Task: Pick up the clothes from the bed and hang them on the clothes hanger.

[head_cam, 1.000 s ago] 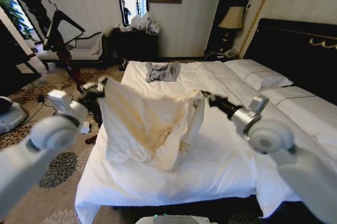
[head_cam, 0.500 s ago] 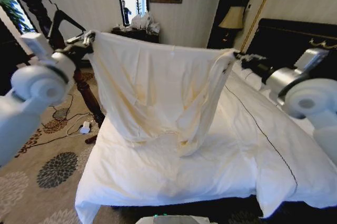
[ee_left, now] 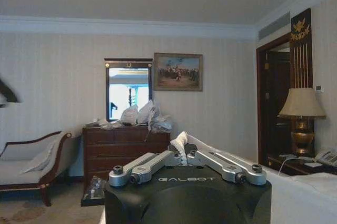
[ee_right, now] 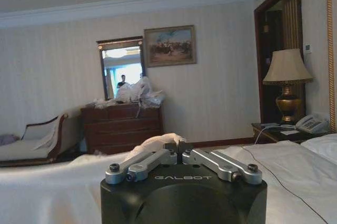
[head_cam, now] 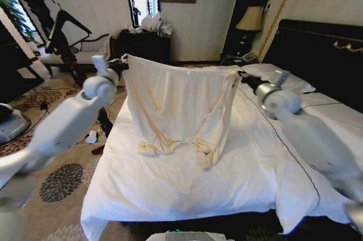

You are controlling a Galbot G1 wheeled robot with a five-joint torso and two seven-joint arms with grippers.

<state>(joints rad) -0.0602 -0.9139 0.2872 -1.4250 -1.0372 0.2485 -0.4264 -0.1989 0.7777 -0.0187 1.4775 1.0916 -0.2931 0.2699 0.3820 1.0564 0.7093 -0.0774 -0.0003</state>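
The left gripper (head_cam: 121,63) pinches one top corner of the clothes (head_cam: 177,105), fingers closed on fabric; the right gripper (head_cam: 241,75) clamps the other corner; the garment hangs spread above the bed (head_cam: 187,184).

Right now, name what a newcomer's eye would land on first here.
The cream garment, stretched wide like a banner above the bed, its hem trailing on the white duvet. The left hand pinches one top corner and the right hand the other, both shut on fabric. A black coat stand sits beyond the bed's left side.
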